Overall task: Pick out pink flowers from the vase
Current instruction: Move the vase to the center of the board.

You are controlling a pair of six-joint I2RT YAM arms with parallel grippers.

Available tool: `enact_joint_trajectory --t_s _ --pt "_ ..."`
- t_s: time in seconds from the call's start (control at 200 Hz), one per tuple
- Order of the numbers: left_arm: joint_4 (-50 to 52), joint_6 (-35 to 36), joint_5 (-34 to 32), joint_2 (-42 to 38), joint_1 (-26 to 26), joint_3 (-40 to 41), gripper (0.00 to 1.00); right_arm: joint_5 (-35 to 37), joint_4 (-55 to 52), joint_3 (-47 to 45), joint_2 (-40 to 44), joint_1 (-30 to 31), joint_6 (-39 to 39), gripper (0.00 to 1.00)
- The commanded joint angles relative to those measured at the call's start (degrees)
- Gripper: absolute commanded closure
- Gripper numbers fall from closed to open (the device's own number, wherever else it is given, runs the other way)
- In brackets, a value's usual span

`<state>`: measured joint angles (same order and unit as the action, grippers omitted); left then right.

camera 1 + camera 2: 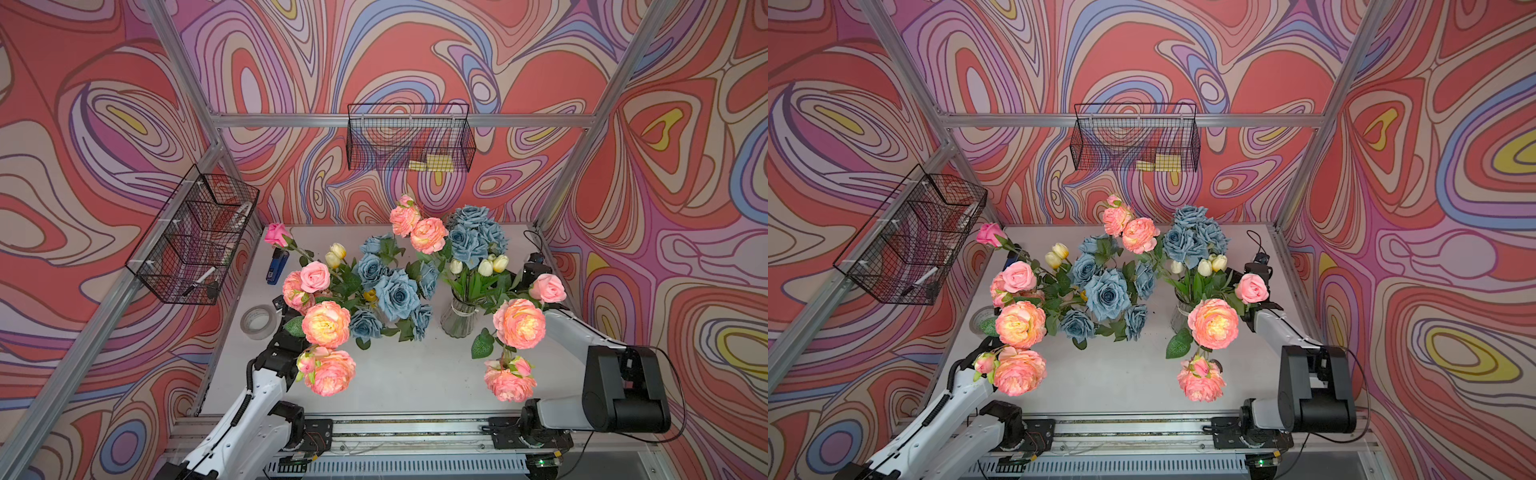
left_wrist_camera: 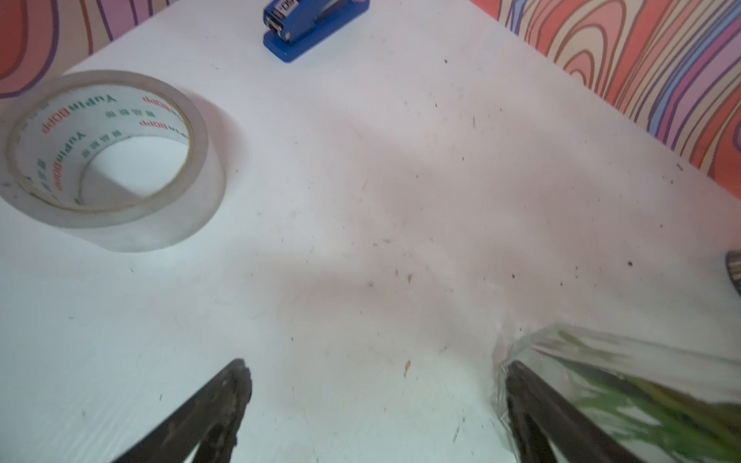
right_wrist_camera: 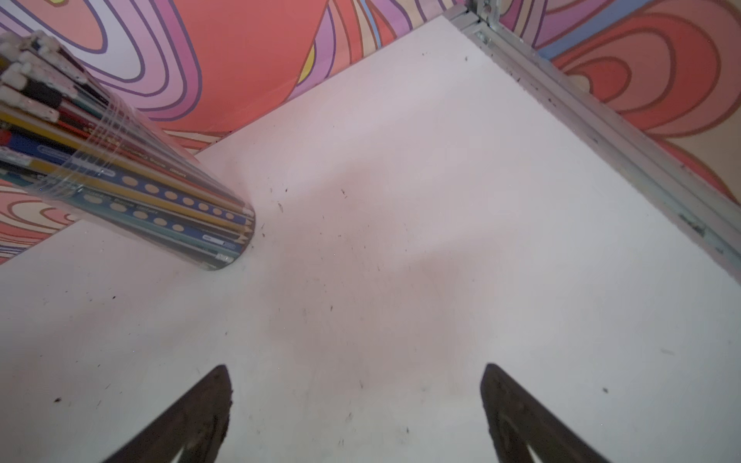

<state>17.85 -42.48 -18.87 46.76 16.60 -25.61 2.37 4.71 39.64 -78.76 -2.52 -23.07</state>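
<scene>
Left pincer (image 2: 376, 368) and right pincer (image 3: 357, 371): jaws wide apart, empty, over bare surface (image 2: 401, 200). Left vase (image 2: 601, 360) just beside the left pincer; tape (image 2: 100, 120) beyond. Pink flowers (image 1: 326, 324) stand in left vase and right vase (image 1: 457, 320), among blue roses (image 1: 399, 293).

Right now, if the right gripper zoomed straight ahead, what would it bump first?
Probably the bare table: the open right gripper tilts down over it with nothing between. The clear cup of pencils stands off to one side, so it likely misses that, though depth is unclear.
</scene>
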Motion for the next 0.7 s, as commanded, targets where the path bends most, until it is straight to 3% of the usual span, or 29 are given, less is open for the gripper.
enact_joint_trajectory --t_s 0.0,0.135,0.315,0.546,0.691 --pt "10.27 -5.87 -7.86 0.55 6.51 -0.67 0.0 -2.97 -8.84 -2.24 4.74 0.48 -4.91 0.02" --pt "8.84 -7.83 -12.97 -0.94 15.84 1.71 0.0 -3.37 -15.06 -7.47 13.24 0.72 -7.17 0.02" --pt "-2.28 -6.36 -15.98 -5.14 24.54 9.36 0.0 -5.27 -19.17 -12.56 24.61 1.29 -8.44 0.02" --pt "-12.92 -1.61 -16.45 -8.02 28.25 14.78 0.0 -7.27 -23.98 -13.52 29.23 2.35 -7.34 0.02" --pt "-11.34 -2.26 -18.05 -8.83 28.36 14.79 0.0 -6.79 -24.93 -13.57 31.38 2.85 -7.77 0.02"
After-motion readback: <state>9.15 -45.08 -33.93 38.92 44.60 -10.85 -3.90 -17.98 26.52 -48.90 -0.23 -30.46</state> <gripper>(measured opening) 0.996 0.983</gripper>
